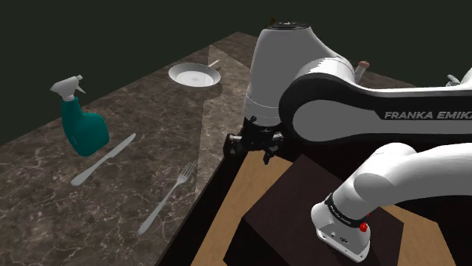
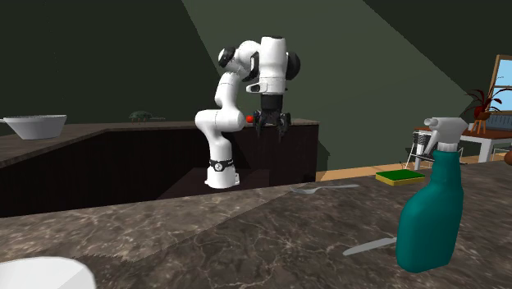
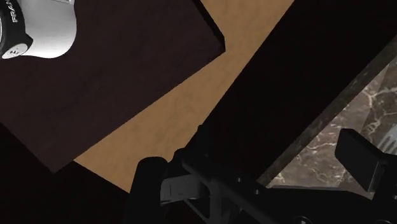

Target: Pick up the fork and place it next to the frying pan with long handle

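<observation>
Gripper (image 1: 256, 146) hung open when I checked it, its two black fingers (image 3: 359, 158) standing well apart with nothing between them and nothing held. It pointed downward under the white arm, over the dark strip between the wooden floor (image 1: 231, 219) and the edge of the marble counter (image 1: 45, 204), with the dark stand (image 1: 302, 204) close behind it.

I found the fork (image 1: 168, 198) lying flat on the counter, near the gripper but apart from it, off toward the shoulder view's left and lower in that view. Its tined end was the end nearer the gripper, and on the wrist view I saw those tines on the marble just past one finger.

I saw the frying pan (image 1: 194, 75), pale and round, sitting farther along the counter from the gripper than the fork did, up toward the shoulder view's top. Its handle pointed up and to the right in that view, and it was well apart from the fork.

Beyond the fork from the gripper lay a table knife (image 1: 104, 159), roughly parallel to the fork. A teal spray bottle (image 1: 82, 125) with a white trigger head stood upright just past the knife.

On the second exterior view, a green and yellow sponge (image 2: 400, 176) sat below the gripper toward that view's right, and a white bowl (image 2: 37, 126) stood well off toward its left
</observation>
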